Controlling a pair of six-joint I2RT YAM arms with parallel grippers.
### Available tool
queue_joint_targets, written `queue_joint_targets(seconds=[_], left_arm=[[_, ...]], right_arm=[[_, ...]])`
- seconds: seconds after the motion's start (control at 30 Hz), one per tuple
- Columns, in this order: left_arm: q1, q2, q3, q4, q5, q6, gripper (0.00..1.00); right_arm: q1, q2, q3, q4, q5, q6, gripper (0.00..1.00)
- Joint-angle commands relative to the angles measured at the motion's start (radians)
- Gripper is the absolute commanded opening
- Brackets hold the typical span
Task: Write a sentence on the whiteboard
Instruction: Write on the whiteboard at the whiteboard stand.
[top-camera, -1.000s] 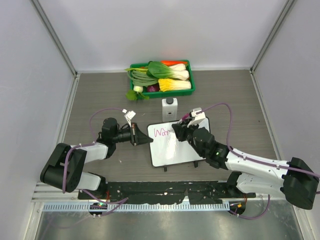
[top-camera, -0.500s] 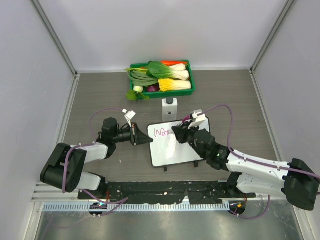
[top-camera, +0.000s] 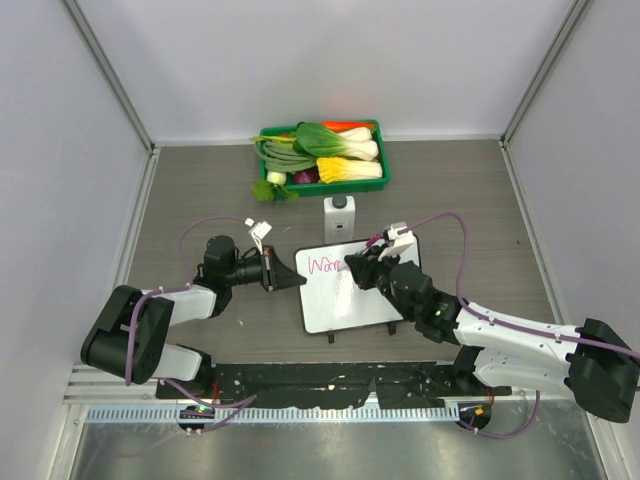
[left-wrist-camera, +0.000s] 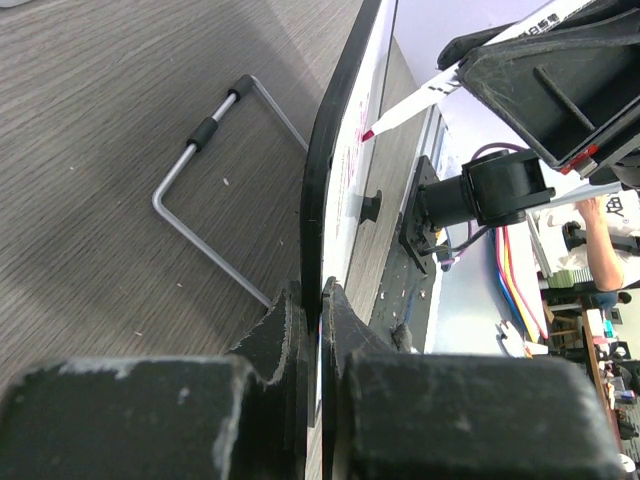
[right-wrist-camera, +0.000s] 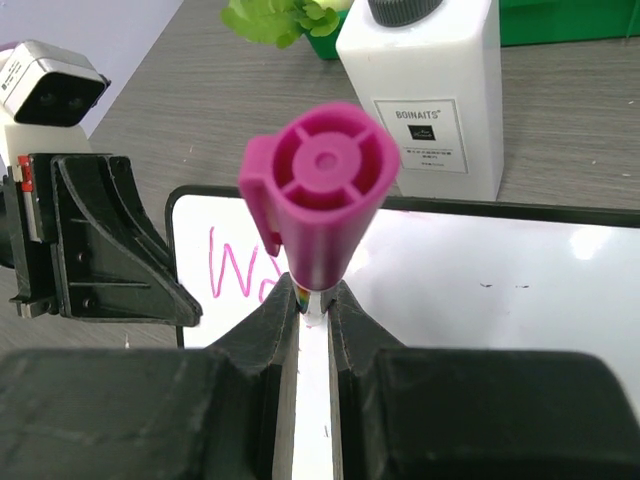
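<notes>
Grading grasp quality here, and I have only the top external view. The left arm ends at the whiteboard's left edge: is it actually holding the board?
Observer: Yes. The left wrist view shows the left fingers shut on the whiteboard, with its dark rim pinched between them.
Operator: Is the right arm writing right now?
Observer: Seen edge-on from the left wrist, the marker has its pink tip right at the board's surface. I cannot confirm actual contact.
Operator: And how is it gripped?
Observer: In the right wrist view the right fingers are shut on the barrel. The marker's magenta end faces the camera, with pink strokes on the board beyond it.
</notes>
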Motion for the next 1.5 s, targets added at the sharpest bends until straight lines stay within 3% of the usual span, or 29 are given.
queue_joint_targets(seconds=[0.0,0.33,0.83,1.47], left_arm=[[-0.014,0.006,0.018,0.004,-0.021,0.048,0.0],[-0.016,0.006,0.018,0.003,-0.021,0.048,0.0],[-0.017,0.006,0.018,0.003,-0.021,0.048,0.0],[-0.017,0.004,0.018,0.003,-0.021,0.048,0.0]], right_arm=[[-0.002,-0.009,0.026,0.044,0.096,-0.034,0.01],[-0.002,0.0,0.059,-0.002,0.122,-0.058,0.01],[-0.002,-0.038,-0.005,-0.074,0.039,-0.014,0.01],[-0.003,-0.007,0.067,-0.025,0.169,-0.083,0.01]])
